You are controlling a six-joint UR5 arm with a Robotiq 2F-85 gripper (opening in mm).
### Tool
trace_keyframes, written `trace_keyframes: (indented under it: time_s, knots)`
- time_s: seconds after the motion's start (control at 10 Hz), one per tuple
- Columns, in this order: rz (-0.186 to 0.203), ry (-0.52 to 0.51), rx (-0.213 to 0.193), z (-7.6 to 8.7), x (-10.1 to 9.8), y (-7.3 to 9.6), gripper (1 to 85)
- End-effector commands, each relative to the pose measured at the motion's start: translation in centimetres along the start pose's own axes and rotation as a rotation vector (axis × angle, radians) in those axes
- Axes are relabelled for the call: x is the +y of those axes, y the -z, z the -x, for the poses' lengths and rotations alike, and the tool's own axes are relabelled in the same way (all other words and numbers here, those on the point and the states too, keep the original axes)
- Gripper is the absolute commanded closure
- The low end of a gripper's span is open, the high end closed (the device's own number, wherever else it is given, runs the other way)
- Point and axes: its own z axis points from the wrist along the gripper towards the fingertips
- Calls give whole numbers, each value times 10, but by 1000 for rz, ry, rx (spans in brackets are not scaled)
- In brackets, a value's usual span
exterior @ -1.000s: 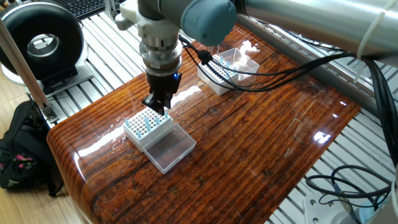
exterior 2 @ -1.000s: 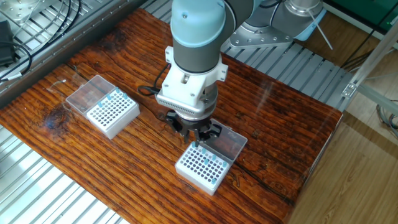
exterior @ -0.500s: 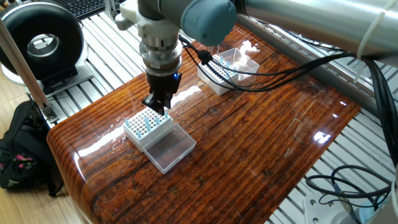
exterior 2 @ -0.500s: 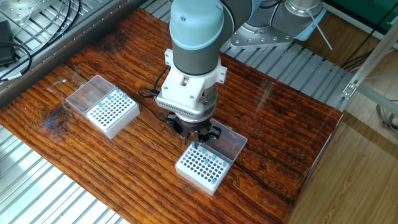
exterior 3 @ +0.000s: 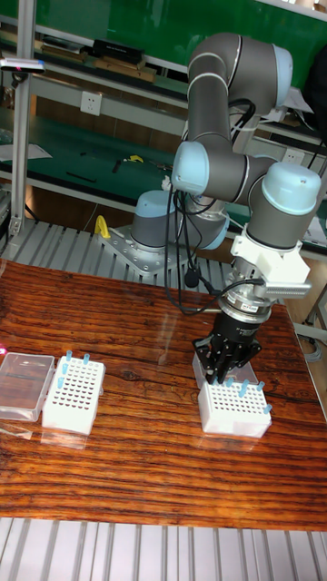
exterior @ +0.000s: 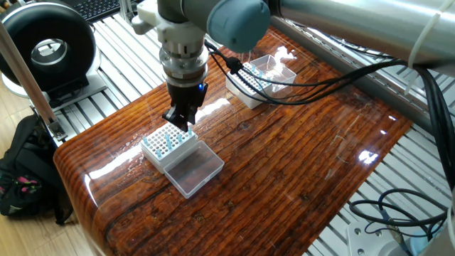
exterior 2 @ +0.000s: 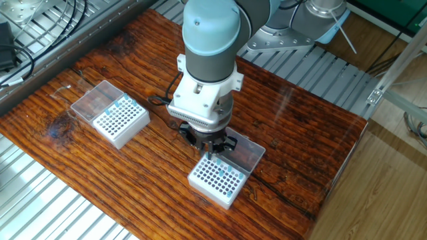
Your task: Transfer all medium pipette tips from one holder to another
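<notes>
Medium pipette tips in white holder directly beneath tool, tool's fingers close together, grip unclear

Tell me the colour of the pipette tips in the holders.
Pale blue pipette tips, clearest in the tall fixed view.

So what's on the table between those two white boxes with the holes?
Nothing: in the tall fixed view, only bare wood table lies between the left holder and the right holder.

Medium pipette tips: slender pale-blue cones, upright in white grid holders; several in each holder, holders well apart.
</notes>
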Motion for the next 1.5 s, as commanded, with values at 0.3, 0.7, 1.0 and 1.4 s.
trace_keyframes:
  time_s: [0.3,0.7,1.0,1.4]
  knots:
    - [9,-19,-4,1,3,0,670]
    - [3,-24,-3,0,2,0,727]
    - [6,-27,3,-1,4,7,737]
    - [23,-34,25,3,9,33,737]
